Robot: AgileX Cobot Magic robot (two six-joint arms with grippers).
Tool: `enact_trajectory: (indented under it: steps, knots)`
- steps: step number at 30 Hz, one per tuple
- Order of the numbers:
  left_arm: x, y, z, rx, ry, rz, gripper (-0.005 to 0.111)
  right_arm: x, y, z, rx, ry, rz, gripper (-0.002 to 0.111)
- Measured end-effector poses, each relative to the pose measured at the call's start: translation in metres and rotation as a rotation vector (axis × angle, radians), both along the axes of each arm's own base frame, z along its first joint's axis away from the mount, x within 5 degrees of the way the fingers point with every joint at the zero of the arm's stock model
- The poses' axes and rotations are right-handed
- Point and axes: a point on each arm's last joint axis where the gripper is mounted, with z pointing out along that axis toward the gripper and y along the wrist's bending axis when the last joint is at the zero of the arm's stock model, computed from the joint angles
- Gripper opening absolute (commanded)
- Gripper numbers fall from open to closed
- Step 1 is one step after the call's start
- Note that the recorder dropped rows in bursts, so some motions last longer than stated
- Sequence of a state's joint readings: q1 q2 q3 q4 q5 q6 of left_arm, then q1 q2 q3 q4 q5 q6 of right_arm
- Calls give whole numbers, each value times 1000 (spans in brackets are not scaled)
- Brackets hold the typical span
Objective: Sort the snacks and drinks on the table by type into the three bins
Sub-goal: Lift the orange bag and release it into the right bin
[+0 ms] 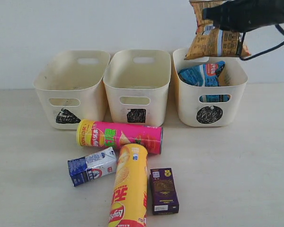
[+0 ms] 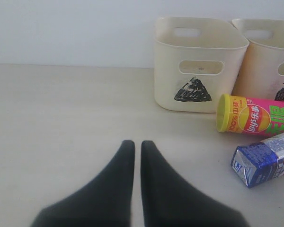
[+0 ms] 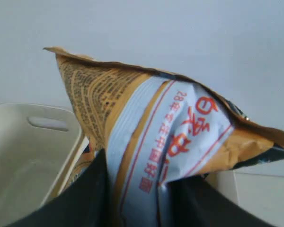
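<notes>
Nearest on the table lies the yellow chip tube, marked "Lay's", with the dark purple carton beside it. The blue-white carton lies just beside the tube's far end. The pink chip tube, carrying the Lay's logo, lies crosswise behind. Left gripper: jaws pressed together, empty, over the table. Farther back stand the triangle bin, square bin and circle bin; the circle bin contains the blue bag. Right gripper clamps the orange-brown bag, printed with red Chinese characters, above the circle bin.
</notes>
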State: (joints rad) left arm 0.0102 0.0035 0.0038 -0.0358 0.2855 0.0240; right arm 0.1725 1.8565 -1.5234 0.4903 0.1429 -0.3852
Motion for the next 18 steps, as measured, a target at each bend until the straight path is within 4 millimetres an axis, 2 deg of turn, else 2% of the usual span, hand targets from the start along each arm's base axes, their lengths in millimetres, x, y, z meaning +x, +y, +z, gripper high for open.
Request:
enact_trajectory:
  steps: [5, 7, 10, 13, 16, 18]
  knots:
    - [0, 0, 0, 0, 0, 0, 4, 21, -2, -37, -23, -15, -54, 0]
    - [0, 0, 0, 0, 0, 0, 4, 27, -2, -49, -26, -14, -68, 6]
    - [0, 0, 0, 0, 0, 0, 4, 32, -2, -63, -37, -1, -76, 25]
    - [0, 0, 0, 0, 0, 0, 4, 36, -1, -69, -39, 13, -72, 55]
    - [0, 0, 0, 0, 0, 0, 4, 39, 0, -67, -39, 9, -65, 87]
    - [0, 0, 0, 0, 0, 0, 4, 40, 1, -64, -50, 7, -53, 94]
